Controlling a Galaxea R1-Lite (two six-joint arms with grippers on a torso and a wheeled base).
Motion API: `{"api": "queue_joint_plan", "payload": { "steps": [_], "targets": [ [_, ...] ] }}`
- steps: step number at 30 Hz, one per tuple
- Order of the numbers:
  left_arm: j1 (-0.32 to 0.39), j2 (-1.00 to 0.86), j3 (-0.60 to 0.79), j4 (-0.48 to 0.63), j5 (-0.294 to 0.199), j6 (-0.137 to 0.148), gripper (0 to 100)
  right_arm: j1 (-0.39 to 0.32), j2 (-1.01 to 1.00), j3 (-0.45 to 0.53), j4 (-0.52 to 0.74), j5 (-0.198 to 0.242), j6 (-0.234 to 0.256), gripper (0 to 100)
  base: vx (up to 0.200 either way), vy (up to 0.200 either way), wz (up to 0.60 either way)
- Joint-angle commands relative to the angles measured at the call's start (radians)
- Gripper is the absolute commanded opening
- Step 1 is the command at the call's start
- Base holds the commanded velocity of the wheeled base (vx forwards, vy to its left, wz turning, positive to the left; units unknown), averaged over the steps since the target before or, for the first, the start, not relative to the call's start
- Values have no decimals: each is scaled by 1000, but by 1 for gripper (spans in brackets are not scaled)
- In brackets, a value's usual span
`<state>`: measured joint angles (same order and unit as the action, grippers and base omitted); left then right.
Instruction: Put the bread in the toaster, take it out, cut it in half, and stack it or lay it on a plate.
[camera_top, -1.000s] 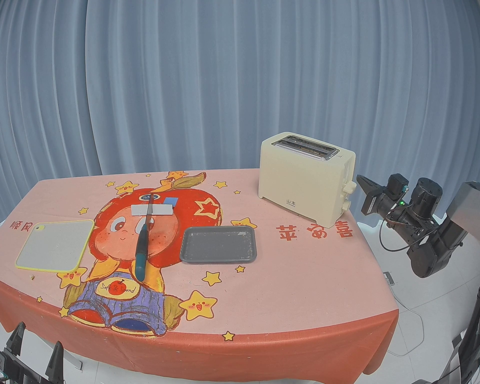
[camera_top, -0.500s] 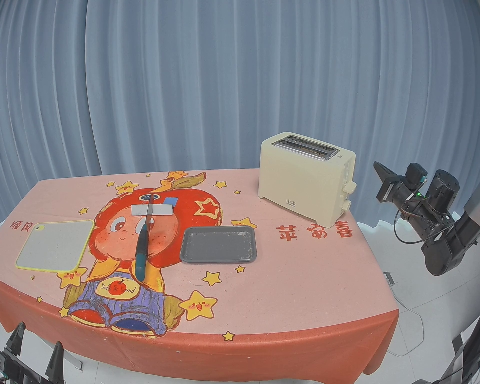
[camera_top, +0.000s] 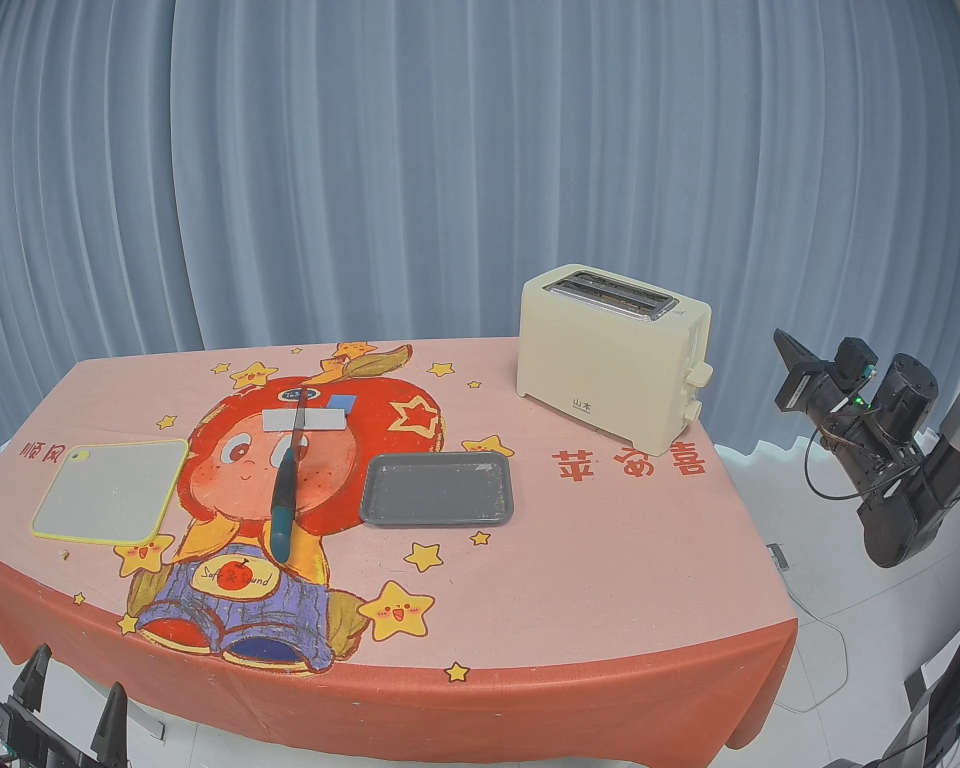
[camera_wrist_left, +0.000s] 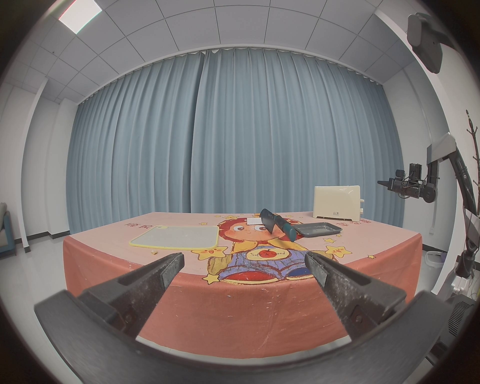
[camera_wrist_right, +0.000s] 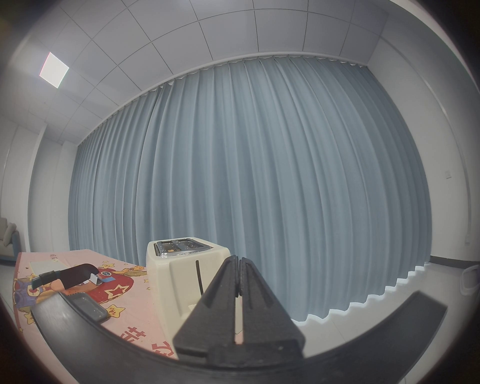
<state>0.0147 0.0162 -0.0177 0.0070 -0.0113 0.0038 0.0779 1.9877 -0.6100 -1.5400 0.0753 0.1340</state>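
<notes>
1. Head view: the toaster stands on the far right part of the surface. The right end effector hangs beyond the surface edge, just to the right of the toaster and near the height of its lever. The lever side faces this end effector, and the long axis of the slots runs slantwise from the left towards it. The left end effector is low at the near left corner, well apart from the toaster, so the right arm is clearly the nearer one.

2. Left wrist view: the left end effector is released, its fingers wide apart with nothing between them. The toaster is far across the surface, beyond the knife and the plate.

3. Right wrist view: the right end effector is clenched, finger against finger, and it grasps nothing. It points past the lever side of the toaster, which is near in front. Something brownish lies in the slots. I judge this is the bread, sitting deep inside, but I cannot tell for sure. To take it, the end effector would need to come above the slots, from the right, and pinch across their long axis
</notes>
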Motion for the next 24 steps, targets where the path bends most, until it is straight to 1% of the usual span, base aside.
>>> {"api": "queue_joint_plan", "payload": {
  "steps": [1, 24],
  "targets": [
    [-1, -16, 18, -1, -1, 1, 100, 17, 3, 7, -2, -3, -1, 0, 0, 0, 0],
    [1, -16, 16, -1, -1, 1, 100, 19, -10, 3, -2, -3, -8, 0, 0, 0, 0]
  ]
}}
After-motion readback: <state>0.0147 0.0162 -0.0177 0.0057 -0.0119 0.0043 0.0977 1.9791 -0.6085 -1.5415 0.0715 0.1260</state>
